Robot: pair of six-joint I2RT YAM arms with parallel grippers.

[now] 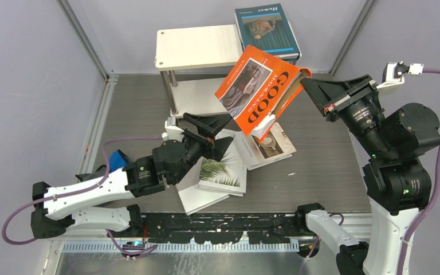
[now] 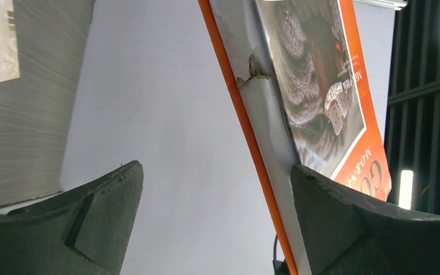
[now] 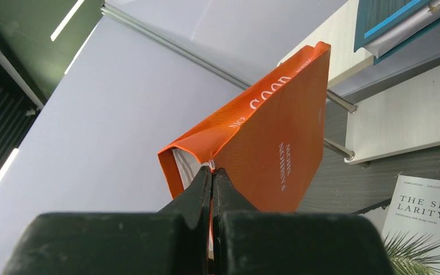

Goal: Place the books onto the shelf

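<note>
The step in hand is the handing of the orange book [image 1: 258, 89] to the left gripper. The right gripper [image 1: 306, 77] pinches 1 corner of it, so it hangs tilted in the air just right of the shelf. The left gripper [image 1: 219, 133] stands wide open and holds nothing, with the book's lower edge still beyond its fingertips.

Next, I judge, the left gripper must close on the book and the right one let go. The teal book [image 1: 266, 30] already takes the top board's far right end. 3 books [image 1: 223, 172] wait on the table, and the cover may bend.

The orange book [image 1: 258, 91] screens the shelf's [image 1: 197, 48] lower board; the teal book [image 1: 266, 28] fills its top right end.
</note>
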